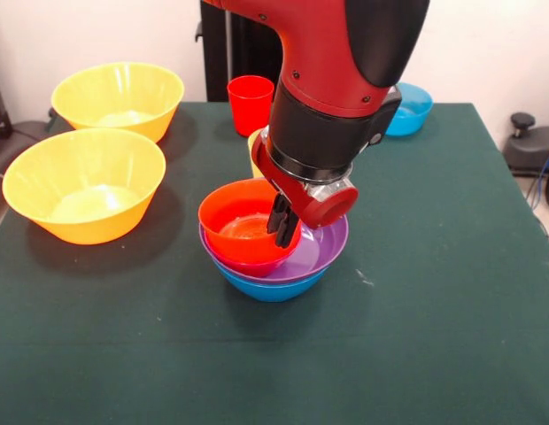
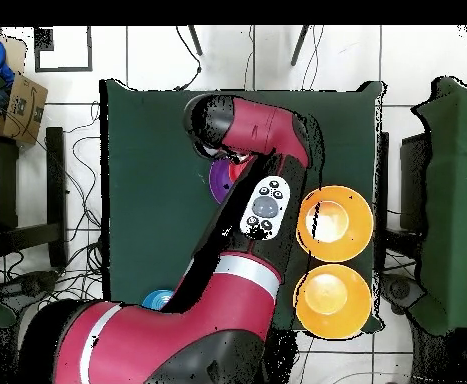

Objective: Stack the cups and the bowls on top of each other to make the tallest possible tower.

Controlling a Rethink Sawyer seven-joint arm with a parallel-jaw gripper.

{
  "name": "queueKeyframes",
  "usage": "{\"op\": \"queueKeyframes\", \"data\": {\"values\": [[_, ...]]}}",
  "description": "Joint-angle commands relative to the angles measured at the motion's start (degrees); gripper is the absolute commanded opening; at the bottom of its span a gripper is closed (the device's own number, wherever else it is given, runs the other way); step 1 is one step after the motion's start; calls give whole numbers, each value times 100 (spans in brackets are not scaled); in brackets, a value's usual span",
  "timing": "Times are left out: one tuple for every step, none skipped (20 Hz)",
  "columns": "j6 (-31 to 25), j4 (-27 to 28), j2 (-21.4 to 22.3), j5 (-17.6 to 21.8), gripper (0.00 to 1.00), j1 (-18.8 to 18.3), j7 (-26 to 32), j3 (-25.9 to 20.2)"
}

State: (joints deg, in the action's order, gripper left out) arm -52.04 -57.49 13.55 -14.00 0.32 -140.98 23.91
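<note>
Tower (image 1: 273, 257) sited desk (image 1: 416, 336) centre: orange-red bowl (image 1: 243, 232) nested in purple, blue beneath. Claw (image 1: 282, 227) pinched on bowl's 3 o'clock rim. Bowl best centred, seated flat before release.

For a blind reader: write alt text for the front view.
The robot's hand reaches into an orange-red bowl nested in a purple bowl atop a blue bowl on a green table. Two yellow bowls sit left.

Front camera: close, faces robot across table (image 1: 416, 354). Overhead: high, straight down; both share table.
</note>
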Motion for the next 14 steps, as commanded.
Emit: {"op": "queueKeyframes", "data": {"values": [[69,-486,51,-121,0,35,-732,-554],[43,-475,45,-132,0,23,-711,-572],[21,-456,37,-132,0,18,-695,-574],[-14,-442,39,-128,0,20,-689,-567],[-55,-420,38,-116,0,17,-679,-551],[-82,-412,40,-102,0,11,-660,-539],[-106,-394,30,-82,0,-4,-627,-529],[-101,-398,23,-67,0,-24,-587,-533],[-113,-391,0,-55,0,-40,-556,-540],[-110,-428,-3,-69,0,-62,-525,-577],[-123,-448,-18,-90,0,-75,-510,-617],[-127,-458,-25,-88,0,-80,-491,-629],[-136,-475,-23,-102,0,-96,-466,-659],[-139,-446,-53,-113,0,-112,-452,-684]]}}
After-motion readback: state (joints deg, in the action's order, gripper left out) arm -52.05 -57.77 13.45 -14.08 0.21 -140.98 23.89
